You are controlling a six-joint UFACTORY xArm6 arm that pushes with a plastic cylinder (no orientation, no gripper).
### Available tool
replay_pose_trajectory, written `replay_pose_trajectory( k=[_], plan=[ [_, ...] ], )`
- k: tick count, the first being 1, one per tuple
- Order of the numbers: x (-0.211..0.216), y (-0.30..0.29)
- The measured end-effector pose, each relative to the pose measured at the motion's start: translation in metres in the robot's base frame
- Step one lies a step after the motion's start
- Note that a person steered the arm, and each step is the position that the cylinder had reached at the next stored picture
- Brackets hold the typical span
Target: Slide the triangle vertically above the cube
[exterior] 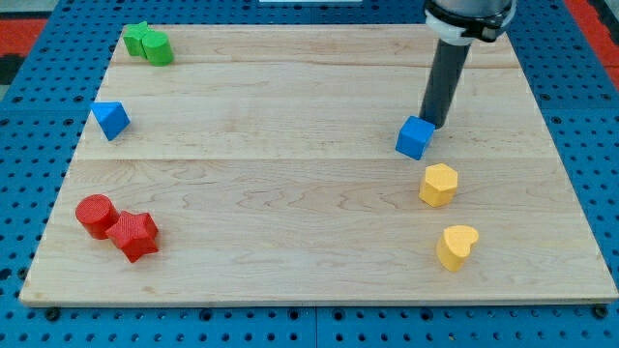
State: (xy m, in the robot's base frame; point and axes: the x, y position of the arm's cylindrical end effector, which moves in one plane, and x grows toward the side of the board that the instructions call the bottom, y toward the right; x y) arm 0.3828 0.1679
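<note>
A blue triangle block (110, 120) lies near the left edge of the wooden board (290, 106). A blue cube (415, 137) sits right of centre. My tip (434, 126) is at the cube's upper right corner, touching or almost touching it. The dark rod rises from there to the view's top. The triangle is far to the left of my tip and the cube.
Two green blocks (148, 43) touch each other at the top left. A red cylinder (96, 215) and a red star (133, 235) touch at the bottom left. A yellow hexagon (438, 185) and a yellow heart (456, 246) lie below the cube.
</note>
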Motion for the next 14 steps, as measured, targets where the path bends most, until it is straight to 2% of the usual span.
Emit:
replay_pose_trajectory(
  k=[1,2,3,4,5,6,7,8,9,10,11,12,14],
  plan=[
    [-0.047,-0.066],
    [-0.007,-0.179],
    [0.056,-0.275],
    [0.060,-0.393],
    [0.036,-0.471],
    [0.025,-0.454],
    [-0.003,-0.392],
    [-0.019,-0.368],
    [-0.004,-0.380],
    [-0.030,-0.443],
    [-0.049,-0.387],
    [-0.040,-0.263],
    [-0.031,-0.101]
  ],
)
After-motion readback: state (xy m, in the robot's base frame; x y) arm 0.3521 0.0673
